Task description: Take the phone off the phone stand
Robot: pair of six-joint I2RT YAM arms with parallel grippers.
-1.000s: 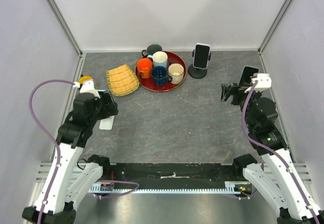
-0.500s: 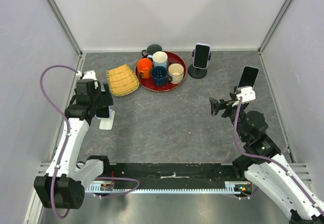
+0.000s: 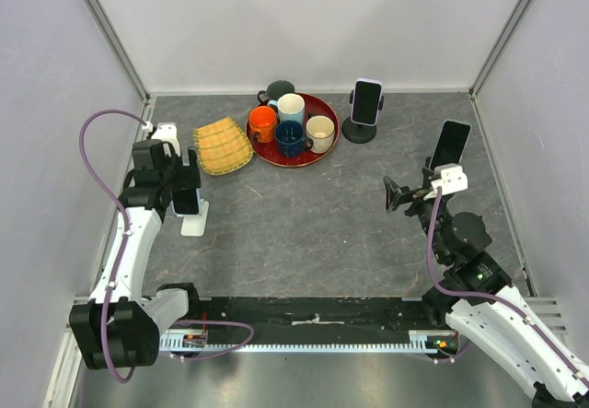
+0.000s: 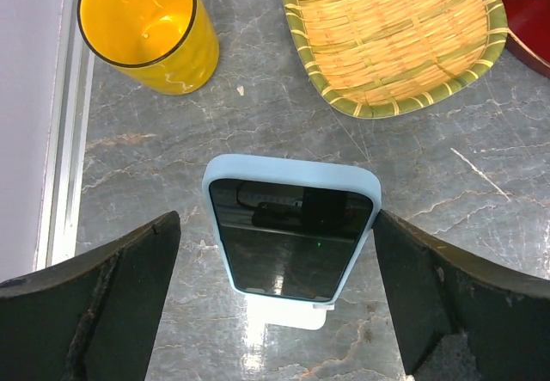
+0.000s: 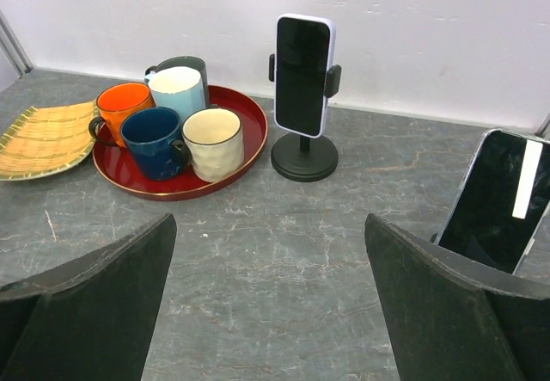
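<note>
A light-blue-cased phone [image 3: 187, 199] leans on a white stand [image 3: 194, 223] at the left. My left gripper [image 3: 186, 190] is open, with a finger on each side of this phone [image 4: 290, 236] and not touching it; the stand's white base [image 4: 288, 314] shows below it. A white phone [image 3: 366, 100] is clamped on a black round-based stand [image 3: 359, 133] at the back; it also shows in the right wrist view [image 5: 302, 73]. A black phone [image 3: 451, 143] leans at the right [image 5: 494, 199]. My right gripper [image 3: 396, 194] is open and empty over bare table [image 5: 268, 226].
A red tray [image 3: 276, 161] holding several mugs [image 3: 291, 137] stands at the back centre. A bamboo basket [image 3: 222, 144] lies left of it. A yellow cup [image 4: 146, 24] stands by the left wall, beyond the blue phone.
My left wrist has swung toward the far left and its open fingers now straddle the blue phone. My right gripper has moved left and nearer, uncovering the black phone.
</note>
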